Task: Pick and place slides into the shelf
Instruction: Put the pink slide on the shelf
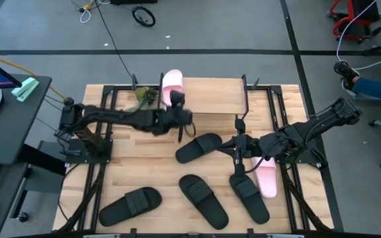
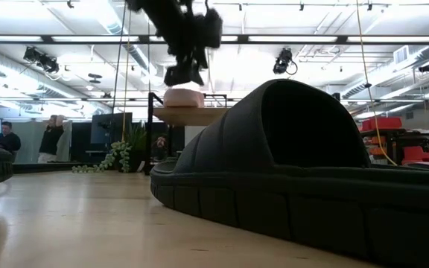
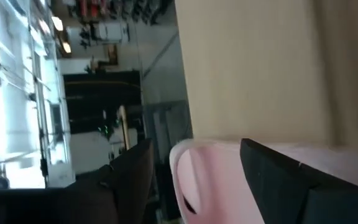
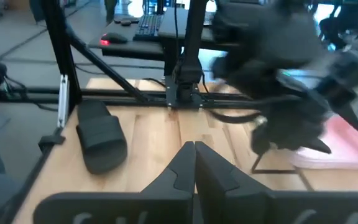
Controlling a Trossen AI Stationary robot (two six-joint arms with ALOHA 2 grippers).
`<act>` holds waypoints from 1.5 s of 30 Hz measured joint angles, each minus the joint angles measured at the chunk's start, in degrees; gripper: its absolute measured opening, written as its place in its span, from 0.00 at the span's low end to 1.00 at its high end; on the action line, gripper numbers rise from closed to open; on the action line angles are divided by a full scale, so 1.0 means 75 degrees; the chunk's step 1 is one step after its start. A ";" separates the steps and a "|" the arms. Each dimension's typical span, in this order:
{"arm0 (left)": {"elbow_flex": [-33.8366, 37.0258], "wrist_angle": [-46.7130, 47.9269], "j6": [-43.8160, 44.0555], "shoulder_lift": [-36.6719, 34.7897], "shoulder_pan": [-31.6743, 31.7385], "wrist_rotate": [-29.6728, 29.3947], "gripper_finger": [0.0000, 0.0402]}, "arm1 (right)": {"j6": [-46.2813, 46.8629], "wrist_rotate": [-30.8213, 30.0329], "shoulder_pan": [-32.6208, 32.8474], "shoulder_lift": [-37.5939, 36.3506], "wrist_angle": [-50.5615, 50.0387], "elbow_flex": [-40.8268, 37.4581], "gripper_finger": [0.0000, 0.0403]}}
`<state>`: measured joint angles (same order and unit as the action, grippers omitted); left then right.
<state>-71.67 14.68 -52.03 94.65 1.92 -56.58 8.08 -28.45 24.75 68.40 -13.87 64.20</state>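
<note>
One pale pink slide (image 1: 172,84) lies sole down on the left end of the shelf's plank top (image 1: 210,96); the low view shows the slide (image 2: 185,97) on the plank (image 2: 203,114). My left gripper (image 1: 177,107) is open directly above its near end, fingers on either side of the slide (image 3: 210,180). My right gripper (image 1: 233,142) hovers shut near the table's middle, beside a black slide (image 1: 199,147). The second pink slide (image 1: 266,178) lies on the table under the right arm. Three more black slides (image 1: 204,198) (image 1: 249,196) (image 1: 129,203) lie along the near edge. My left gripper (image 3: 196,144) points only slightly downward with its fingers across the pink slide's near end (image 3: 185,162). One finger (image 3: 278,180) overlaps the slide and the other (image 3: 129,180) shows a dark gap beside it. I cannot tell whether it touches. The slide rests on the shelf.
The rest of the shelf's plank is bare wood. Black wire uprights (image 1: 245,92) stand at the shelf's ends. A small plant (image 1: 144,96) sits left of the shelf. One black slide (image 2: 289,171) fills the low view's foreground. People stand in the room beyond the table.
</note>
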 joint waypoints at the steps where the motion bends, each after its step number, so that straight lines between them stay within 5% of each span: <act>1: -0.0001 0.0119 0.0140 -0.0049 -0.0231 -0.0149 0.61 | 0.0232 0.0000 0.0000 0.0000 0.0073 0.0000 0.03; 7: -0.0001 0.1548 0.1798 -0.0243 -0.1518 -0.1921 0.62 | 0.0757 -0.0005 0.0000 0.0000 0.0765 0.0029 0.03; 13: -0.0006 0.3617 0.4772 -0.0456 -0.2438 -0.1965 0.62 | -0.0014 -0.0001 -0.0041 -0.0006 0.1320 0.0146 0.03; 17: -0.0008 0.4702 0.7362 -0.0609 -0.2360 -0.0416 0.62 | 0.0176 0.0746 -0.0041 0.0079 0.0894 0.0119 0.03; 22: -0.0001 0.5359 0.9516 -0.0614 -0.2027 0.2083 0.60 | 0.2393 0.1134 -0.0020 0.0733 0.0123 0.0119 0.03; 30: -0.0004 0.5376 0.9258 -0.0479 -0.1988 0.2374 0.53 | 0.4071 0.1460 0.0546 0.2156 -0.3913 0.0114 0.03; 37: -0.0004 0.5412 0.8653 -0.0483 -0.1866 0.2370 0.47 | 0.1804 -0.0159 0.0303 0.2861 -0.4142 0.0105 0.03; 45: -0.0004 0.5426 0.8661 -0.0483 -0.1590 0.2395 0.43 | 0.3768 0.1935 -0.0633 0.2824 -0.5732 0.0172 0.12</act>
<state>-71.70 55.37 12.92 91.02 -10.01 -38.61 36.34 -13.94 20.01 89.58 -56.86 65.49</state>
